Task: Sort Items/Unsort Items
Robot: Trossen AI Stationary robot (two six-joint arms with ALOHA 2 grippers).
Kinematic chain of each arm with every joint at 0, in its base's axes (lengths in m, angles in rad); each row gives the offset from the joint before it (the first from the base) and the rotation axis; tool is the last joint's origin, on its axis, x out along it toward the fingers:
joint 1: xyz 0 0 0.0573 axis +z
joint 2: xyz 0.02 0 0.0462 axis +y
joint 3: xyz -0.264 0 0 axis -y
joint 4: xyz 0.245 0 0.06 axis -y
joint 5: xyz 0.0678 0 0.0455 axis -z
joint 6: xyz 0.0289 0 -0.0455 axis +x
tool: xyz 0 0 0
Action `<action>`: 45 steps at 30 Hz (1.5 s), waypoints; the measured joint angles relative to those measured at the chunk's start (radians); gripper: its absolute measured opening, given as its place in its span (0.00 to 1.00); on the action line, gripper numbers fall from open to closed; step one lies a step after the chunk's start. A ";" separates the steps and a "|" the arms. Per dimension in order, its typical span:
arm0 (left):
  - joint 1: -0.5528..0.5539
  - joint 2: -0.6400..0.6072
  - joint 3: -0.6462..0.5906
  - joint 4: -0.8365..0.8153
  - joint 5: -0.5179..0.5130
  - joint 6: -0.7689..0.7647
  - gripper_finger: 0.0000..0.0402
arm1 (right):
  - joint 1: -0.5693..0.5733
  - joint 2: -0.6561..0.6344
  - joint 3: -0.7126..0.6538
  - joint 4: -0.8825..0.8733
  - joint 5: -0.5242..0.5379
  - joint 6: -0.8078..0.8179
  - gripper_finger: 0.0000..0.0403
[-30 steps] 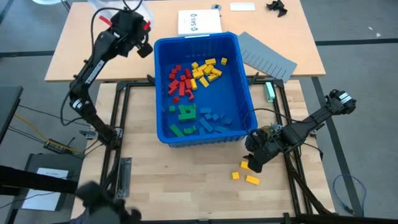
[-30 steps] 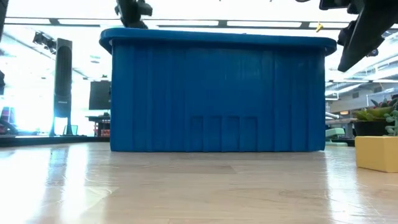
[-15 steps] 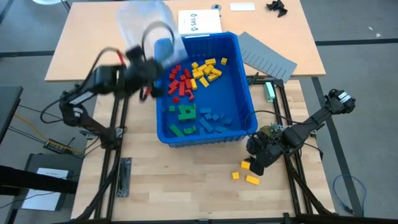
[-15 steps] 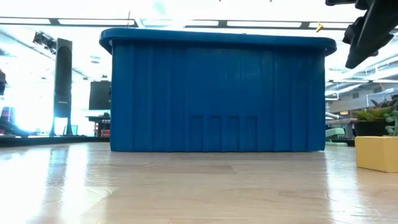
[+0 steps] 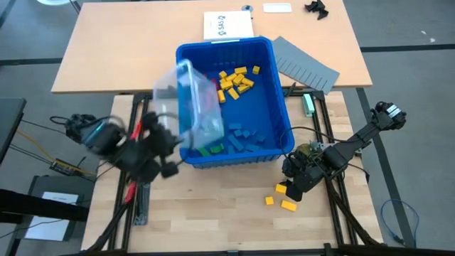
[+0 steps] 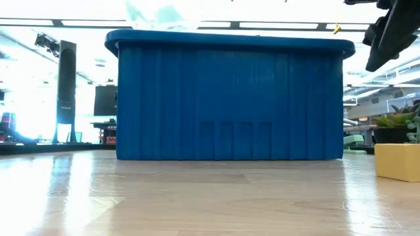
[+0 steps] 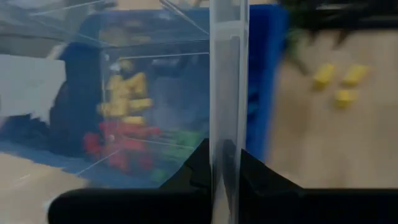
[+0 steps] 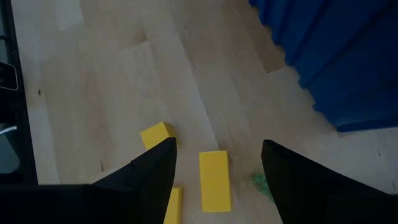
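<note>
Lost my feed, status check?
Left gripper shut on clear container, over blue bin. Right gripper open above yellow blocks on table. Nothing blocking.

Clamped tight between the left tool's [image 7: 225, 163] two dark fingers [image 7: 200, 165]: the upright edge of a clear plastic container [image 7: 229, 74], running straight up the middle. Seen through its see-through walls, blurred: the blue bin [image 7: 266, 81] with yellow blocks [image 7: 127, 93] above red blocks [image 7: 118, 146] and a few green blocks [image 7: 186, 138]. Beyond the bin's wall, on the pale wooden worktop [image 7: 336, 149], three loose yellow blocks [image 7: 341, 84] lying close together. At the upper corner, a dark blurred shape, not identifiable.
</note>
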 joint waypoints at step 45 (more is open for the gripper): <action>-0.603 0.387 -0.221 0.020 0.432 -0.712 0.07 | 0.031 0.002 0.000 0.023 0.000 0.046 0.59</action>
